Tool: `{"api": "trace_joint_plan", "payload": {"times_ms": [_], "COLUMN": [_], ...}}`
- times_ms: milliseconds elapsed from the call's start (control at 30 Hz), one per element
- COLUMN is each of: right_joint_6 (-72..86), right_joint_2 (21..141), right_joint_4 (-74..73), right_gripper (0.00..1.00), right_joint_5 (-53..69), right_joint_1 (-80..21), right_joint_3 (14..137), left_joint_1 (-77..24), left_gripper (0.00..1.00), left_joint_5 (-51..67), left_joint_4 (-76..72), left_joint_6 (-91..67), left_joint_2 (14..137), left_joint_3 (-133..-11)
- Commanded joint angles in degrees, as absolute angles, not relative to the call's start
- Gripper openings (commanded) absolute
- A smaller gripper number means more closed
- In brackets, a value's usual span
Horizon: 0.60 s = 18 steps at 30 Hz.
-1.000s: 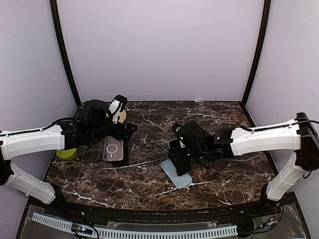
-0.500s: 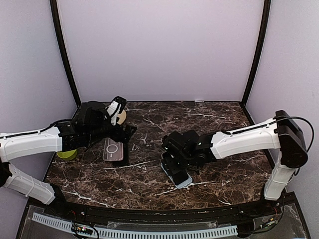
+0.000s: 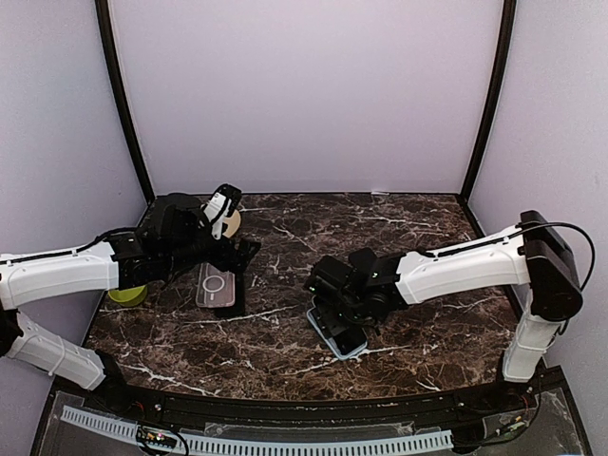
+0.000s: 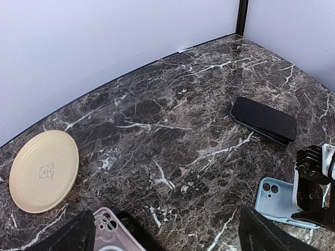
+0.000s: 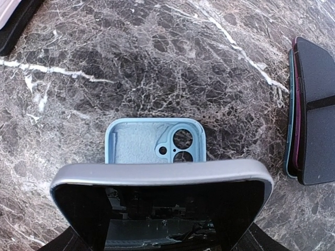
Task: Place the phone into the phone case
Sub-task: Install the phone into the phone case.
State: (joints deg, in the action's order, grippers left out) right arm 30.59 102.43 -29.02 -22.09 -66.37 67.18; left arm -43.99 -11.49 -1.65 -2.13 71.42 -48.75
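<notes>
My right gripper (image 5: 157, 225) is shut on the phone (image 5: 157, 175), a silver-edged handset with a black screen, gripped across its width. Just beyond its top edge, the light blue phone case (image 5: 137, 142) lies open side up on the marble, camera cut-outs to the right. From above, the right gripper (image 3: 338, 302) sits low over the case (image 3: 344, 346) and hides most of the phone. My left gripper (image 4: 167, 241) hangs open above the table at the left, its fingers (image 4: 70, 238) empty.
A clear pink case (image 3: 216, 285) lies on a black phone under the left gripper. Two stacked dark phones (image 5: 311, 110) rest behind the blue case. A cream plate (image 4: 44, 170) sits at the back left, and a green object (image 3: 125, 294) near the left wall.
The right arm has swung left and down, bringing the phone low over the blue case. The left arm has stayed put.
</notes>
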Motion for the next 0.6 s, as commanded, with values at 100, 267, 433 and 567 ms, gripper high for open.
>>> {"api": "trace_joint_plan", "payload": {"times_ms": [100,267,433,567], "right_joint_6": [30.47,32.43,33.30,32.98], "right_joint_2": [105.33,106.58,107.43,108.54], "right_joint_4": [-24.94,-24.82,-26.27,-30.46], "right_gripper": [0.00,0.00,0.00,0.00], "right_joint_5": [-23.54,-21.56,-20.45,-17.37], "right_joint_1": [-66.73,-66.73,-66.58,-65.86], "right_joint_3": [69.24,68.56,68.92,71.53], "left_joint_1": [-43.69,-43.69,-43.73,-43.72], "left_gripper": [0.97,0.97,0.97,0.97], "left_joint_5": [-12.01,-11.72,-11.49,-11.61], "left_joint_4": [-2.81,-2.81,-2.92,-2.91], "left_joint_6": [-0.76,-0.63,-0.57,-0.53], "left_joint_2": [69.53,69.50,69.36,69.50], "left_joint_3": [-48.34,-48.30,-48.27,-48.33]}}
